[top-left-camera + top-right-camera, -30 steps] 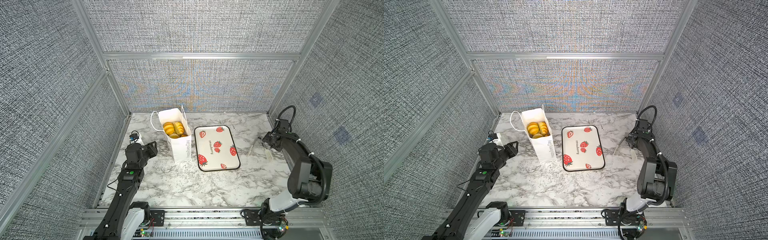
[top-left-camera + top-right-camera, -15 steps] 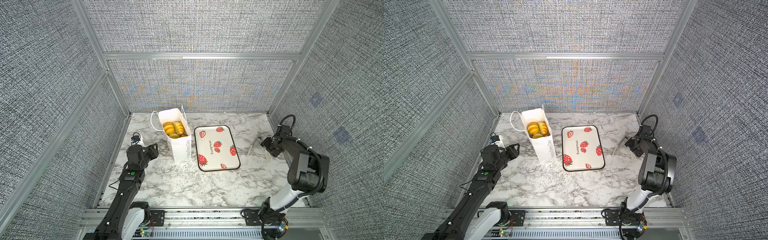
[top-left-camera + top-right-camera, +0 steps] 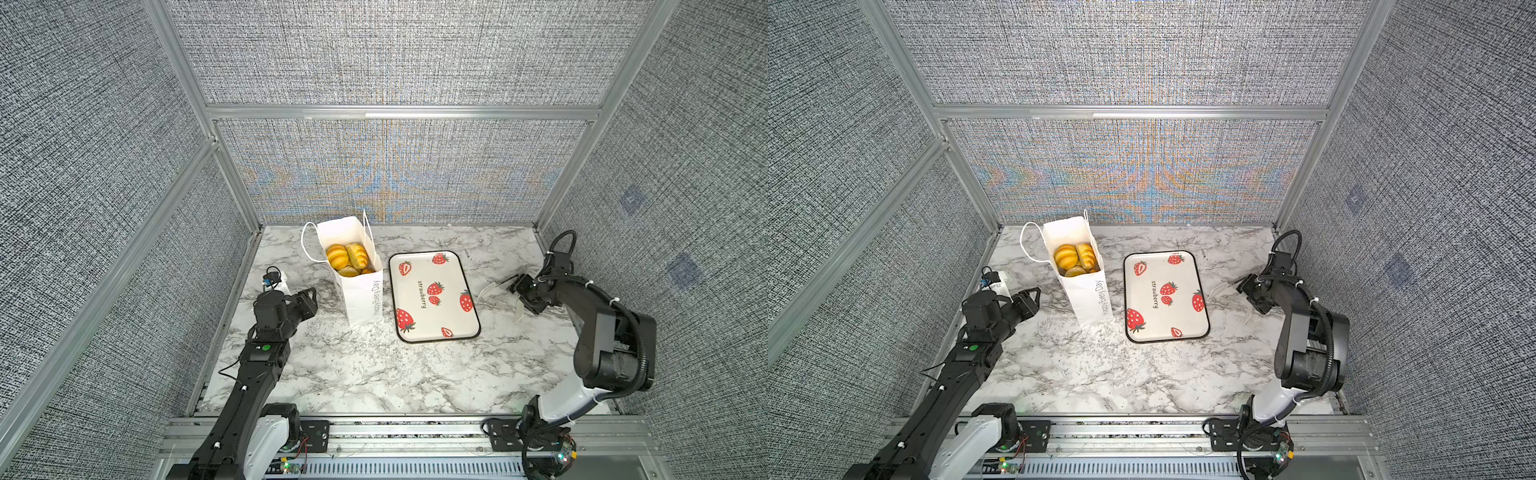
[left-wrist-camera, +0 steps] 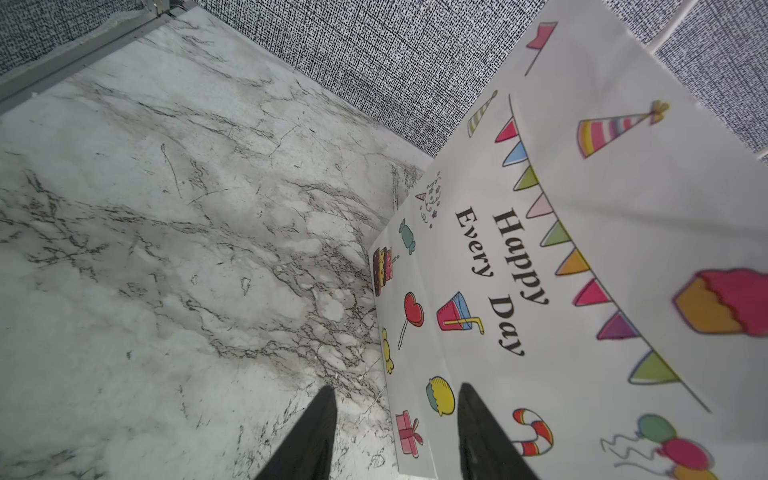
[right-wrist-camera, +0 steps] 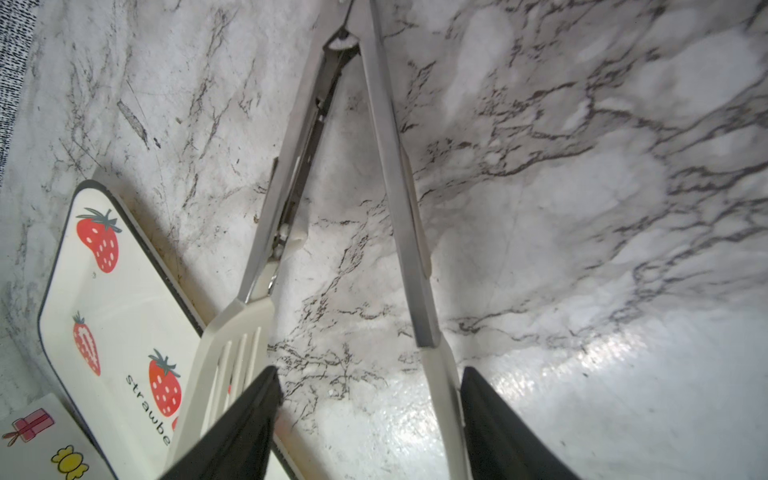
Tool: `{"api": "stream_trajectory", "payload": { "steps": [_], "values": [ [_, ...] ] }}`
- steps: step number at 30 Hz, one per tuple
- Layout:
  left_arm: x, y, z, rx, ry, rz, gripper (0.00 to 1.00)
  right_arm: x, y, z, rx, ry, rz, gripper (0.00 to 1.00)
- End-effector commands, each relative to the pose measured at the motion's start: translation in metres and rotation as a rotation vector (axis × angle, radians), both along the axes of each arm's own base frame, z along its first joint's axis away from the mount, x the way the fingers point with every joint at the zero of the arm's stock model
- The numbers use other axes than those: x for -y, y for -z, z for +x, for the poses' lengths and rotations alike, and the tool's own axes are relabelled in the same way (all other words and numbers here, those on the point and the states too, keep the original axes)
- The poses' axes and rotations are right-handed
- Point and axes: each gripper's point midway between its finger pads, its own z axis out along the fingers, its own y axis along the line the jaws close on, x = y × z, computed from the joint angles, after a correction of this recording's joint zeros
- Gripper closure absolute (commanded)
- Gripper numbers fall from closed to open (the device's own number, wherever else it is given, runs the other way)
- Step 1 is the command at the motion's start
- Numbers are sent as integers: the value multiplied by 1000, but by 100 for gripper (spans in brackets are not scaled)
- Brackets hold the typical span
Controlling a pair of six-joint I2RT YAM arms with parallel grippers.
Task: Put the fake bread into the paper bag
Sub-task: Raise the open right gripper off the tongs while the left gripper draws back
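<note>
The white paper bag (image 3: 365,295) (image 3: 1092,299) stands upright at the back left. Golden fake bread (image 3: 347,255) (image 3: 1073,255) fills its open top. No bread shows outside the bag. My left gripper (image 3: 311,297) (image 4: 395,386) is open beside the bag's low printed side (image 4: 582,249), holding nothing. One of its fingers lines up with the print, the other with bare marble. My right gripper (image 3: 525,293) (image 5: 368,372) is open above metal tongs (image 5: 386,187) that lie on the marble. One white blade runs just inside a finger. The slotted blade passes behind the other.
The cream strawberry tray (image 3: 446,274) (image 5: 120,316) lies bare between the bag and the tongs (image 3: 488,289). A small white box with a blue cable (image 3: 276,282) sits on my left arm. Fabric walls close three sides.
The right arm has folded in, and its gripper has shifted a little left and forward over the tongs. The left gripper has edged slightly closer to the bag. Bag and tray have not moved.
</note>
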Motion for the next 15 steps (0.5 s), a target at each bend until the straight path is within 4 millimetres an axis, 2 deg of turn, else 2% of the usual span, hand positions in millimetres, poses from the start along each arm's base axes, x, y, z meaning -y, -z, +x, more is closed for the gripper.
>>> {"api": "stream_trajectory", "payload": {
  "steps": [1, 5, 8, 12, 15],
  "values": [
    [-1, -7, 2, 31, 0, 7, 51, 8, -5, -4, -11, 31, -47, 31],
    [-5, -6, 0, 25, -19, 18, 51, 14, -20, -13, 23, 50, -105, 30],
    [-6, -7, 1, 29, -24, 23, 51, 11, -39, -16, 73, 32, -132, 29],
    [-10, -3, 5, 24, -42, 34, 51, 3, -70, -13, 184, -20, -208, 29],
    [-13, 4, 9, 28, -63, 33, 50, 0, -83, -10, 241, -39, -278, 29]
  ]
}}
